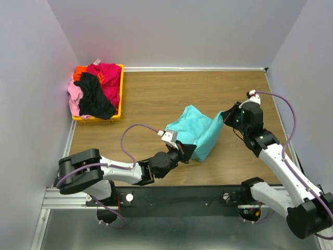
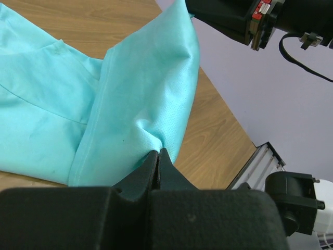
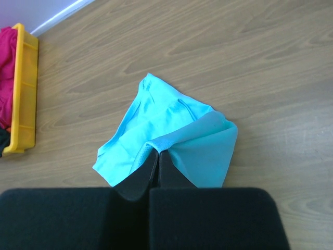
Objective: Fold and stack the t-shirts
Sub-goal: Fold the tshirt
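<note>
The turquoise t-shirt [image 1: 197,130] lies partly on the wooden table, its right edge lifted between both grippers. My left gripper [image 1: 191,151] is shut on its near corner; in the left wrist view [image 2: 157,152] the cloth [image 2: 130,94] is pinched between the closed jaws. My right gripper [image 1: 225,117] is shut on its far right corner, also seen in the right wrist view [image 3: 158,152] with the shirt [image 3: 166,125] hanging below. The magenta-red [image 1: 108,78], black [image 1: 94,96], pink [image 1: 74,96] and orange [image 1: 79,71] t-shirts lie heaped in the bin.
A yellow-orange plastic bin [image 1: 120,99] stands at the table's back left and shows in the right wrist view [image 3: 23,94]. Grey walls close in the left, back and right. A metal rail [image 1: 156,195] runs along the near edge.
</note>
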`<act>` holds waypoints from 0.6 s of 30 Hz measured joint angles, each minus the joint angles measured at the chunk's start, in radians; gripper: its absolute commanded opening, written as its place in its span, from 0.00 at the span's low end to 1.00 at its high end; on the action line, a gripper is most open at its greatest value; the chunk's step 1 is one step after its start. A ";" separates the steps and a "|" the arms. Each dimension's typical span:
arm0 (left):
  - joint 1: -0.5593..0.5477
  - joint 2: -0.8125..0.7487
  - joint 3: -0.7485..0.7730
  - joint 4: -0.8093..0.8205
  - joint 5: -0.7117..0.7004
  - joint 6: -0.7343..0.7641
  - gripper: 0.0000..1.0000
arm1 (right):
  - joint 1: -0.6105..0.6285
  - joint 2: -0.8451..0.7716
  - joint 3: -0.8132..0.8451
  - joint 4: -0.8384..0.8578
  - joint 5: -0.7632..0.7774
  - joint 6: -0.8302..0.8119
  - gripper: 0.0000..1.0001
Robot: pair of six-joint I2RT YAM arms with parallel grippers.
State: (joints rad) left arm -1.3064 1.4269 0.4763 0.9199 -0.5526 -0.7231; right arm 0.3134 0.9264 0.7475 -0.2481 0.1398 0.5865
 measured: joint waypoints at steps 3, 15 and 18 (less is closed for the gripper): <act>0.026 -0.010 -0.011 0.008 0.012 -0.004 0.00 | 0.000 0.060 0.019 0.039 -0.002 0.000 0.01; 0.197 0.026 -0.049 0.098 0.108 -0.027 0.00 | 0.000 0.311 0.106 0.181 -0.034 -0.006 0.00; 0.240 0.048 -0.050 0.129 0.141 -0.030 0.00 | 0.000 0.374 0.142 0.216 -0.040 -0.012 0.01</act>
State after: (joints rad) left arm -1.0664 1.4746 0.4267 1.0485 -0.4118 -0.7532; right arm 0.3134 1.3003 0.8890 -0.0326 0.0994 0.5747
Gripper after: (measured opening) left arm 0.007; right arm 0.008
